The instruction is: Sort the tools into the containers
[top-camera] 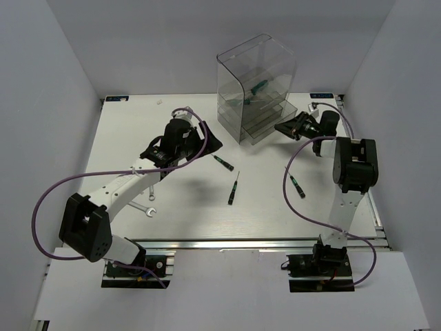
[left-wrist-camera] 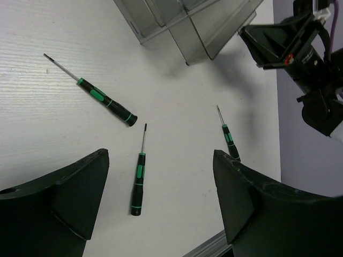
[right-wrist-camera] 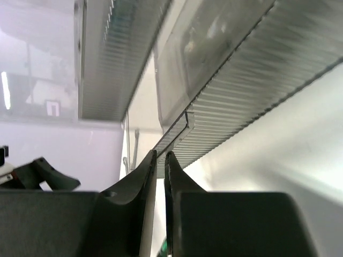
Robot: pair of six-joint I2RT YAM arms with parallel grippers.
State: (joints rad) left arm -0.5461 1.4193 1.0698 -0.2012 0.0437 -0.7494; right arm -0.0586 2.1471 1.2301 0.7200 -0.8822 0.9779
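While the left gripper (top-camera: 210, 143) hangs over the middle of the table (top-camera: 131, 127) with its jaws spread wide and nothing between them, the right gripper (top-camera: 288, 128) sits at the 4 o'clock corner of the drawer unit (top-camera: 256, 83), which stands at the table's 1 o'clock. In the right wrist view its fingers (right-wrist-camera: 144, 176) are drawn almost together, with only a thin slit between them. Their tips are at the ribbed lip of a drawer, and I cannot tell whether they pinch that lip. The first screwdriver (top-camera: 222, 162) lies just at 5 o'clock of the left gripper. The second screwdriver (top-camera: 234, 187) lies beyond it toward 6 o'clock. The third screwdriver (top-camera: 297, 186) lies well apart at 3 o'clock, by the right arm's cable. A fourth screwdriver (top-camera: 256, 87) shows inside the unit, though which drawer holds it is unclear. A silver wrench (top-camera: 145, 209) lies at the table's 8 o'clock, beside the left arm.
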